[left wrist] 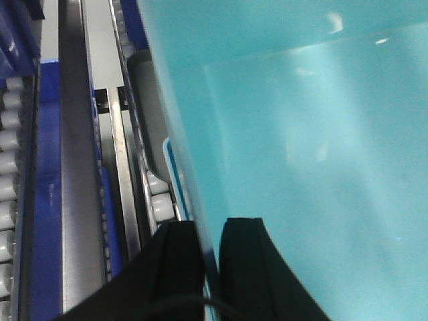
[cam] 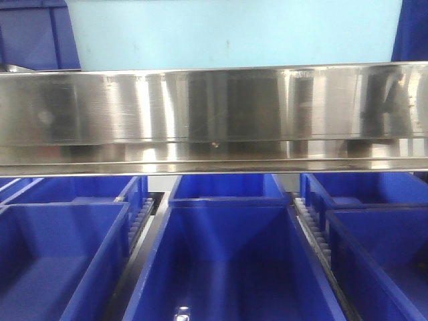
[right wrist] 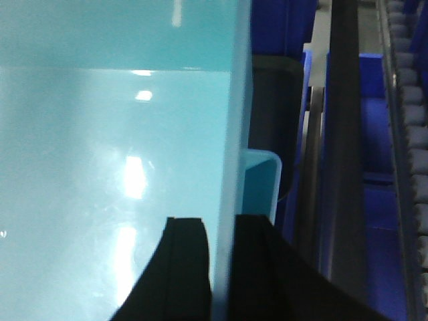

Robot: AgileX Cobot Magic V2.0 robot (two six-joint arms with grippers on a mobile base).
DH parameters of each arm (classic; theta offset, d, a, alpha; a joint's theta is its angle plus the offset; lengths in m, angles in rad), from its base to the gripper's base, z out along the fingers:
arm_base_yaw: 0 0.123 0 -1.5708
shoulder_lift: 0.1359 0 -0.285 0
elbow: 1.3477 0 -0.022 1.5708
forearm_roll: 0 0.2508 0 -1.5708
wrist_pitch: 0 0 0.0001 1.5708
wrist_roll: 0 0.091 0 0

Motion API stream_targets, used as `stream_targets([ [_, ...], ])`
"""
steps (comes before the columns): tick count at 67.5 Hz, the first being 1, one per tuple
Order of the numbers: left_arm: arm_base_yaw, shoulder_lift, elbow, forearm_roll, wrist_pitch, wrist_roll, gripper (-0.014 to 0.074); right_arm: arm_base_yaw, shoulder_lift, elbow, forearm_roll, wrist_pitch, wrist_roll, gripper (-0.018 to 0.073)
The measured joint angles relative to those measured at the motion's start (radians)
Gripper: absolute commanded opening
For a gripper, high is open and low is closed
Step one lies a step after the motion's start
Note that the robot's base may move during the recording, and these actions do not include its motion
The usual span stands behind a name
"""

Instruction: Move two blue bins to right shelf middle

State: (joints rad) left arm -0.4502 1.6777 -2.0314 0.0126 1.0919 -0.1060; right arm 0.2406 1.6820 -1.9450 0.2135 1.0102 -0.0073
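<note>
My left fingers (left wrist: 244,267) pinch one wall of the pale blue bin (left wrist: 301,167), one inside and one outside. My right fingers (right wrist: 184,267) pinch the other wall. The bin is above the shiny shelf edge (cam: 214,114) and the dark blue bins (cam: 227,267).

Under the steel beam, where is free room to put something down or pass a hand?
The lower dark blue bins look empty inside, so their floors are free. Between them only narrow roller strips remain, probably too tight for a hand. Above the steel beam it is crowded: the light blue bin fills the span between two upper dark bins.
</note>
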Motion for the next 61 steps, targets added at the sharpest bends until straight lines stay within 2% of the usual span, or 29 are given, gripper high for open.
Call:
stream_targets([
  [22, 0.0, 0.014, -0.036, 0.002, 0.086, 0.0, -0.0111, -0.002, 0.001, 0.0, 0.017, 0.06, 0.0, -0.0153],
  [40, 0.0, 0.042, -0.034, -0.013, 0.096, 0.0, -0.0109, 0.0, 0.001, 0.0, -0.057, 0.11, 0.007, -0.0147],
  [45, 0.0, 0.046, -0.033, -0.018, 0.098, 0.0, -0.0073, 0.0, 0.001, 0.0, -0.064, 0.122, 0.007, -0.0078],
  [49, 0.0, 0.046, -0.03, -0.019, 0.106, 0.0, -0.0008, 0.0, 0.001, 0.0, -0.066, 0.129, 0.007, 0.0024],
  [61, 0.0, 0.046, -0.03, -0.023, 0.119, 0.008, 0.0307, 0.002, 0.001, 0.0, -0.066, 0.173, 0.002, 0.0487],
])
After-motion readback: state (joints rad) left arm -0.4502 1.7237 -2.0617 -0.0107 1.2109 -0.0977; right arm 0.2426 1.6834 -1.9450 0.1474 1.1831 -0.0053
